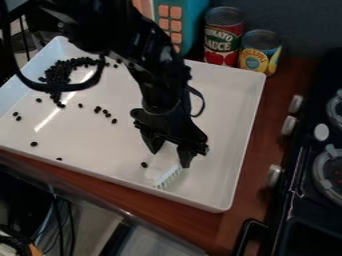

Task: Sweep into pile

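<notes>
- White, low-walled, resting on a reddish-brown counter point(257, 135) as a tray point(250, 107)
- Hangs over the tray's near right part as a black gripper point(170, 156), fingers a little apart, closed around a white brush point(166, 176)
- Slants down from the brush's body to pale bristles, low at the tray's floor, near the front wall
- Heaps up in the tray's far left corner as a dense pile of black beans point(61, 72), with a black cable point(60, 88) looping across in view
- Scatters between pile and brush as loose beans point(98, 109), some in a short row mid-tray, a few toward the left and front walls
- Lies just beside the brush, on its left, as a single bean point(143, 164)
- Stands behind the tray as a red can point(222, 46), a yellow can point(259, 56) and a teal box point(190, 25) with orange squares
- Sits along the right edge as a black toy stove point(304, 175) with pale knobs
</notes>
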You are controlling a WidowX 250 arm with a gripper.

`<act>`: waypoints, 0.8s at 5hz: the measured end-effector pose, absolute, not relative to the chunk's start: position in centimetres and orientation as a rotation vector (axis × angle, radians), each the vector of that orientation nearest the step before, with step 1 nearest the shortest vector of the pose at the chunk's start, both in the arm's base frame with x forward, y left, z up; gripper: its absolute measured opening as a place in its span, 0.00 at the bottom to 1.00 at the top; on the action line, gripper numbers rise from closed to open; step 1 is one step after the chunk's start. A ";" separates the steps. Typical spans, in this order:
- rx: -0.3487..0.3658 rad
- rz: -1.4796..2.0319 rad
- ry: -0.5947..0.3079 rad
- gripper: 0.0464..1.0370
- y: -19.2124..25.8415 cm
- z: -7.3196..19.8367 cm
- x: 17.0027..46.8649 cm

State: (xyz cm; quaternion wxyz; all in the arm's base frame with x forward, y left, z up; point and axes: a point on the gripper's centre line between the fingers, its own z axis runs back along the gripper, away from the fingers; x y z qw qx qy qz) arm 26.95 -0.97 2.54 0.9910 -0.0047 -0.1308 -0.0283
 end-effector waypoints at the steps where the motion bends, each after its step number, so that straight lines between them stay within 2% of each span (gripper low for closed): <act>1: 0.012 -0.048 -0.264 0.68 1.4 2.3 27.8; 2: 0.060 -0.041 -0.265 0.68 4.5 2.2 28.0; 4: 0.163 -0.124 -0.162 0.68 9.6 2.6 24.9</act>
